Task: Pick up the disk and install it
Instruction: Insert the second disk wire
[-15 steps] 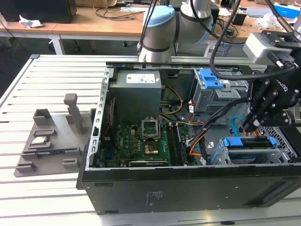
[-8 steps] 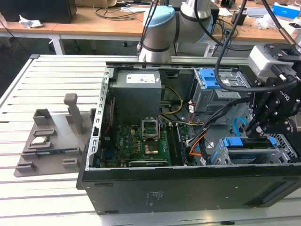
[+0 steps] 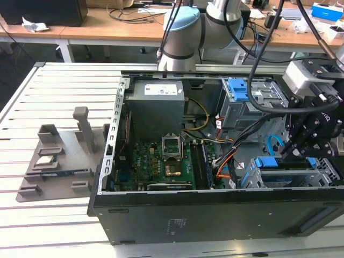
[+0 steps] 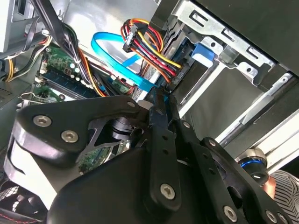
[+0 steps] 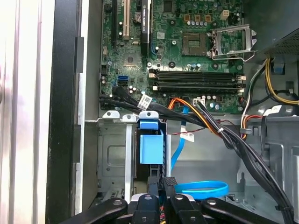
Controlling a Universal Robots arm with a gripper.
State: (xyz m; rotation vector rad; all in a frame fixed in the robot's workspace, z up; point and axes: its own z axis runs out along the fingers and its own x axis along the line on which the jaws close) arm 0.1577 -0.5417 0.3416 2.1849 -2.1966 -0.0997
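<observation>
The disk (image 5: 151, 148), showing its bright blue plastic bracket, stands on edge in the grey metal drive cage (image 5: 112, 154) at the open computer case's (image 3: 215, 212) front corner.

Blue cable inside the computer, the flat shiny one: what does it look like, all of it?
The blue cable is flat like a ribbon, bright blue, and looks like plastic. In the first wrist view it curls into a loop inside the case beside the grey drive cage, and one strand climbs toward the motherboard. In the second wrist view it crosses a bundle of coloured wires.
</observation>
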